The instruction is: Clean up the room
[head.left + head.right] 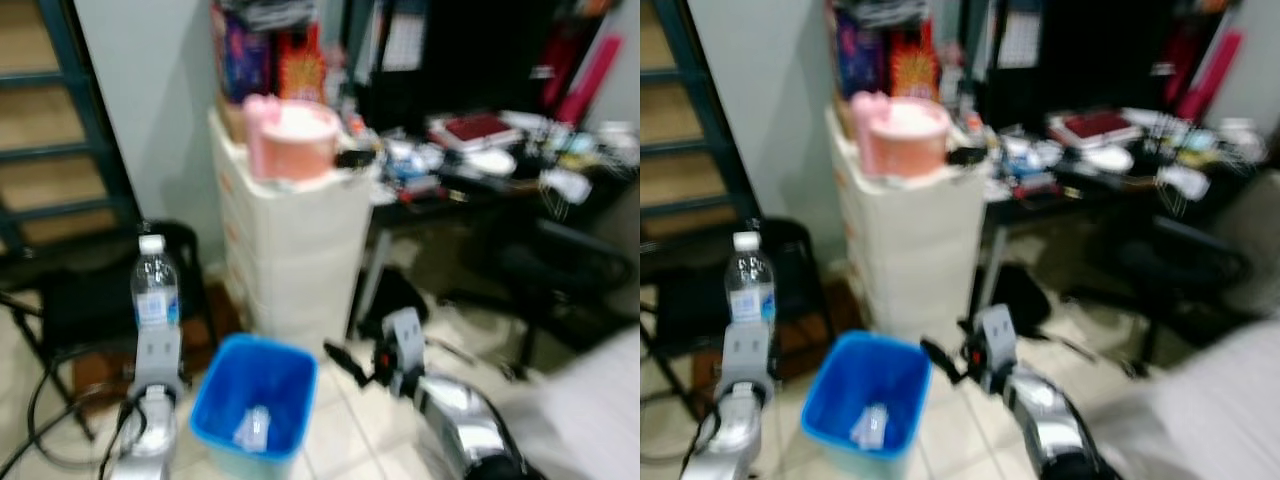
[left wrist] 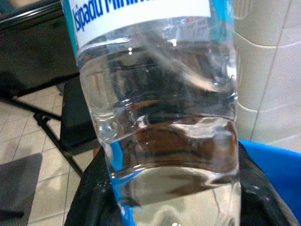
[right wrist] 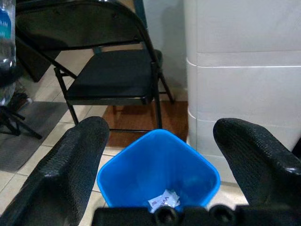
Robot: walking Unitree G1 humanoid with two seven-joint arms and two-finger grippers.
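Both eye views are soft with motion blur throughout, evenly and brightly lit indoors. The wrist views are sharp; highlights glint on the water bottle (image 2: 160, 117), its near end defocused.

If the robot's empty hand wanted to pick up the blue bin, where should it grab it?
Probably the top rim of the blue bin, coming from above. The bin stands upright and open, its thin wall fits between the spread fingers of the right gripper, one inside and one outside. Its body looks too wide to clasp.
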